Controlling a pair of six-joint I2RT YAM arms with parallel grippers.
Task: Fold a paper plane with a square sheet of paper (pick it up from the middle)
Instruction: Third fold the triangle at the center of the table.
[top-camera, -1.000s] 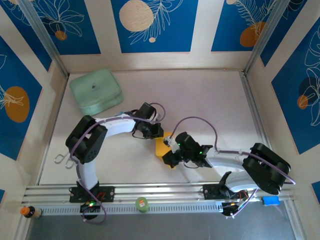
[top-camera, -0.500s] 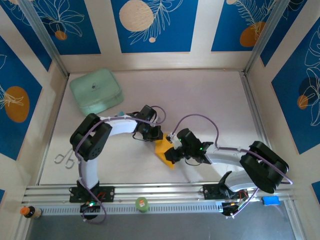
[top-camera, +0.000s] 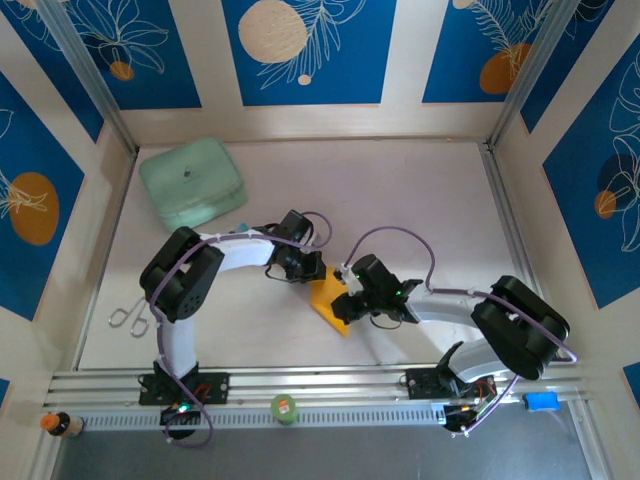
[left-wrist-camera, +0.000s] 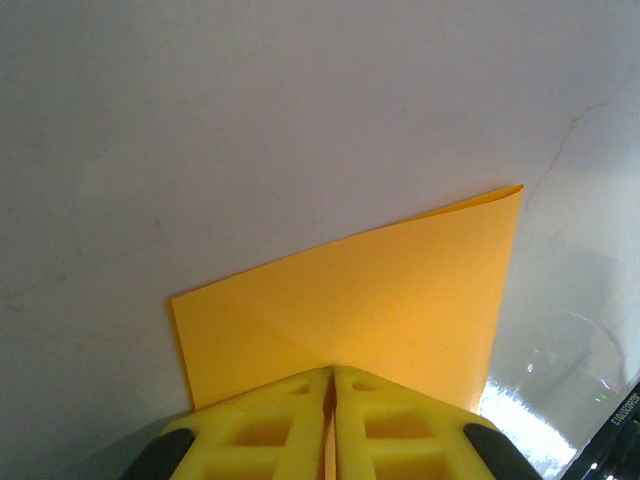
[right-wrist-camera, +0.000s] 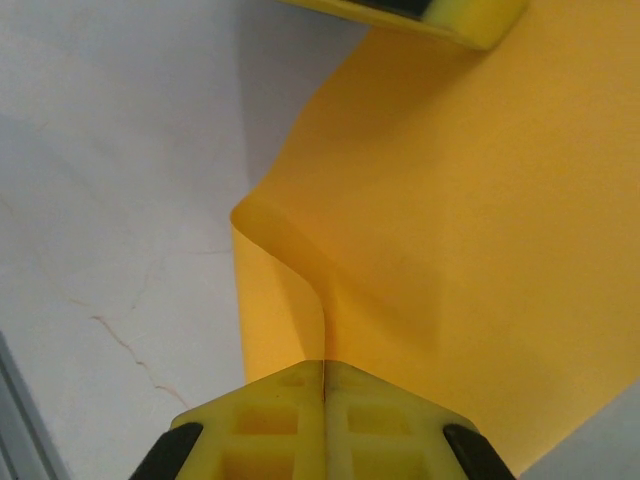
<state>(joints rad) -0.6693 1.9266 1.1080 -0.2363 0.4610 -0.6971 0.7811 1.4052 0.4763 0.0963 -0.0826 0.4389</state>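
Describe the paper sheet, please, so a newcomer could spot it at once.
On the pale table, look front-centre, where the two arms meet. The sheet of paper is gripped there by the left tool and the right tool. Thin and bright orange-yellow, it differs from the bulky mint-green box far left.

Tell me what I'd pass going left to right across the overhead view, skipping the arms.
small bottle → scissors → mint-green box → round green object → orange paper → blue object
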